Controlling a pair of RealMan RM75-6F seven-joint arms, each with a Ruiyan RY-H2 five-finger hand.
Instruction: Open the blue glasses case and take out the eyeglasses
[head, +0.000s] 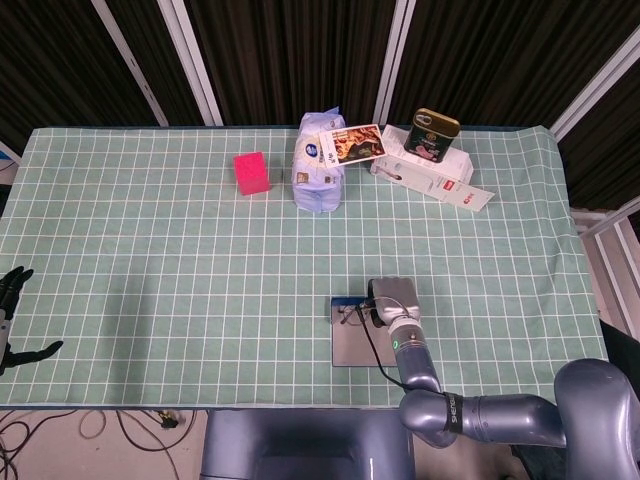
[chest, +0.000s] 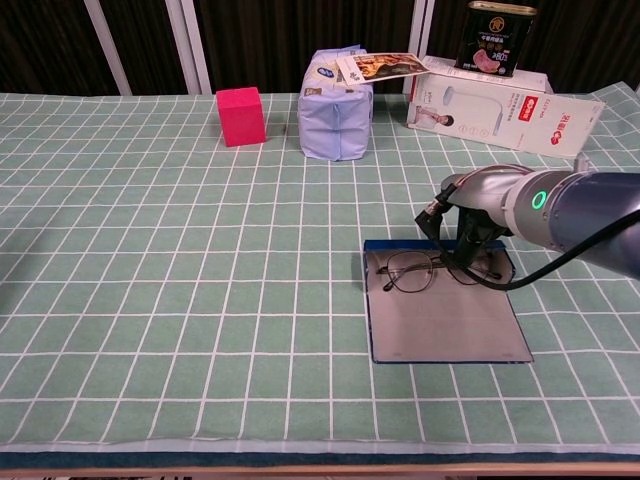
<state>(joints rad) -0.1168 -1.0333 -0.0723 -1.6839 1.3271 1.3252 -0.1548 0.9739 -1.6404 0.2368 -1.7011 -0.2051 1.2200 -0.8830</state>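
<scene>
The blue glasses case (chest: 440, 325) lies open and flat on the green checked cloth, its grey lining up; in the head view the case (head: 350, 347) is near the table's front edge. The eyeglasses (chest: 408, 272) rest on the lining at the far end, lenses side by side across the case. My right hand (chest: 466, 245) hangs over the case's far right corner, dark fingers reaching down to the right side of the frame; whether they grip it is hidden. From above, the right hand (head: 392, 297) covers that corner. My left hand (head: 12, 318) hangs beside the table's left edge, fingers spread, holding nothing.
Along the back stand a pink cube (chest: 241, 116), a pale blue tissue pack (chest: 335, 118) with a printed card on top, and a white box (chest: 500, 110) carrying a dark can (chest: 500, 38). The cloth's front edge runs just below the case.
</scene>
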